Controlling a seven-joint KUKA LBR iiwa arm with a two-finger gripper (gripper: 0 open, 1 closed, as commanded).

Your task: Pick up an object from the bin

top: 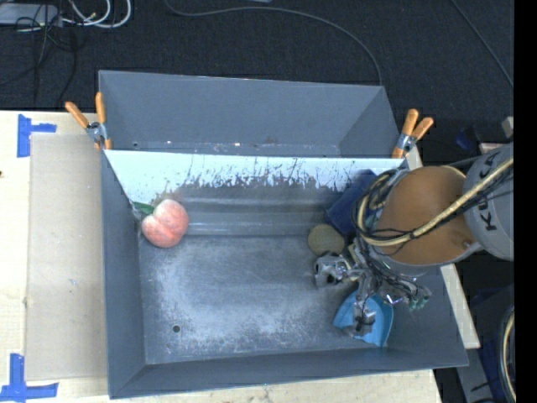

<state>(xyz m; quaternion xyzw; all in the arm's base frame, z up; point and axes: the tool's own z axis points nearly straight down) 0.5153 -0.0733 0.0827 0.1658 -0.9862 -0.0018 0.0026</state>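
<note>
My gripper (362, 296) is low in the bin's right front part, under the arm's orange cover. Its metal parts hang over a light blue flat thing (375, 324) lying near the front right corner. Just to the gripper's upper left lies a small olive-grey round thing (323, 239). A dark blue soft thing (348, 206) rests behind it against the back right wall, partly hidden by the arm.
A pink, peach-like fruit with a green leaf (164, 222) sits far off at the bin's left side by the back wall. The grey floor between it and the gripper is bare. The bin's right wall is close to the arm.
</note>
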